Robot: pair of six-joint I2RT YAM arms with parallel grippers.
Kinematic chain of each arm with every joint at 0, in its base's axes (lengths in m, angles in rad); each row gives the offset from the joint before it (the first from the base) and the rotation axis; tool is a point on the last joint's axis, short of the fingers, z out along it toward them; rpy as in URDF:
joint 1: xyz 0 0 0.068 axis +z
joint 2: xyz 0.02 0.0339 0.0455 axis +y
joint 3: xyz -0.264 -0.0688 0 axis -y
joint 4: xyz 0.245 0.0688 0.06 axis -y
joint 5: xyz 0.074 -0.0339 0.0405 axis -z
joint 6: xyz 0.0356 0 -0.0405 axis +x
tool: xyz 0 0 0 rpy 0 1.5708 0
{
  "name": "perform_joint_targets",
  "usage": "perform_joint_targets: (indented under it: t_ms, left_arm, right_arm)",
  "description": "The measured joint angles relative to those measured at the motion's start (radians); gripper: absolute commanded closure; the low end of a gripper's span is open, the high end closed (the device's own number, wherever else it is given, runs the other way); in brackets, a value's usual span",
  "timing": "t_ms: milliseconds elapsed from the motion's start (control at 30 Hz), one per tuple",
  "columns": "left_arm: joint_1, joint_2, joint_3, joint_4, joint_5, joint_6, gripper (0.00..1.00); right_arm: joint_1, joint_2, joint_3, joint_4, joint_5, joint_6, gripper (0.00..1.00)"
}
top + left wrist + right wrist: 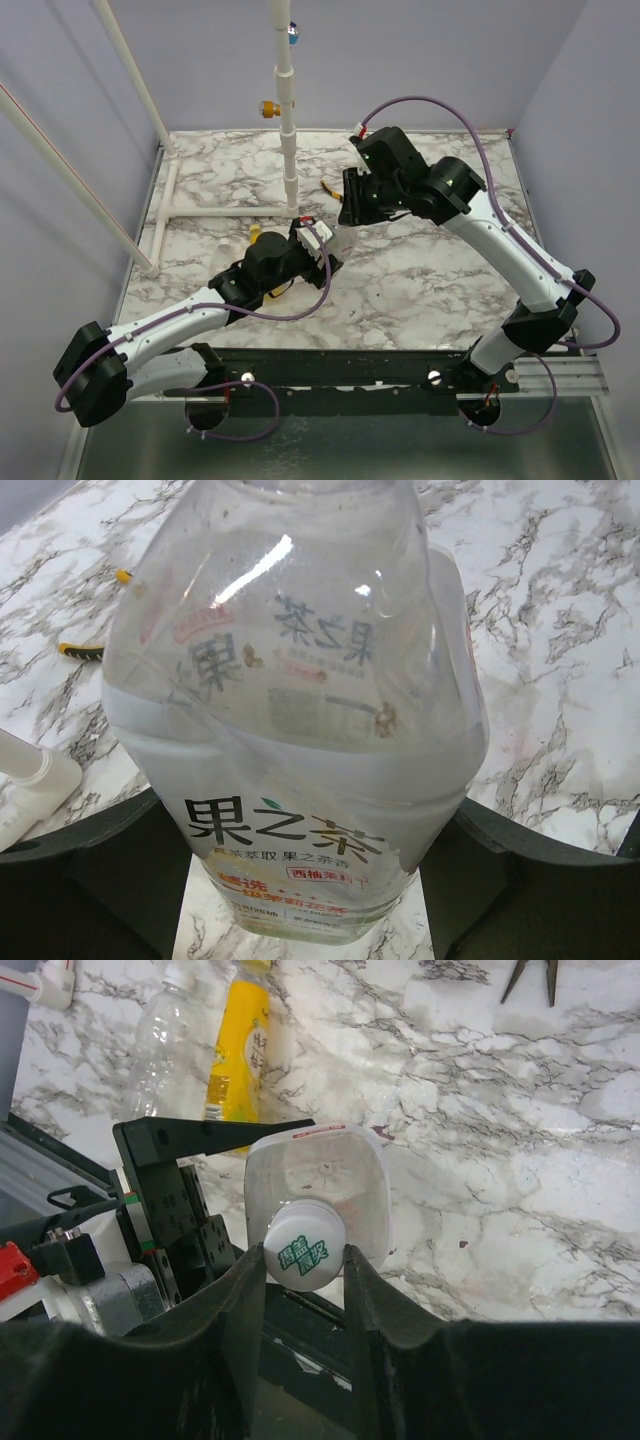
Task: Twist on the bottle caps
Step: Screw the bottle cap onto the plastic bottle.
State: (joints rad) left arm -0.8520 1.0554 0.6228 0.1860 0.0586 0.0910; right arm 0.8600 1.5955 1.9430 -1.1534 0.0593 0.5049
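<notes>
The clear bottle [300, 730] with the green-and-white label is held between the fingers of my left gripper [300, 880], which is shut on its lower body. It also shows in the right wrist view [330, 1175] and the top view [340, 240]. My right gripper [305, 1260] is shut on the whitish cap [305, 1250] with green print, which sits on this bottle's neck. In the top view the left gripper [320, 252] and right gripper [349, 215] meet at mid-table. The yellow bottle [242, 1050] lies beyond. Blue and yellow caps show in the top view.
A second clear bottle [165, 1050] lies beside the yellow one. Yellow-handled pliers [335, 190] lie behind the right gripper. A white pipe frame [288, 120] stands at the back and left of the marble table [440, 290].
</notes>
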Motion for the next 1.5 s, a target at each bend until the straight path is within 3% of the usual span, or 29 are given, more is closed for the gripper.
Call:
perform_joint_targets:
  t_ms: [333, 800, 933, 1267, 1500]
  left_arm:
    - [-0.003, 0.013, -0.014, 0.076, 0.000, -0.006, 1.00]
    - [-0.008, 0.053, -0.015, 0.152, 0.002, -0.036, 1.00]
    - [-0.008, 0.053, -0.015, 0.166, 0.005, -0.053, 1.00]
    - [-0.004, 0.053, -0.014, 0.171, 0.044, -0.103, 1.00]
    - [0.001, 0.050, -0.006, 0.164, 0.101, -0.149, 1.00]
  right_arm:
    - [0.001, 0.043, 0.021, -0.016, 0.006, 0.000, 0.53]
    - [0.002, 0.042, 0.035, -0.018, 0.042, 0.000, 0.10]
    - [0.003, -0.004, -0.015, 0.033, 0.062, -0.001, 0.03]
    - [0.005, -0.278, -0.315, 0.409, 0.027, -0.085, 0.00]
    - [0.005, -0.316, -0.441, 0.623, 0.001, -0.168, 0.00]
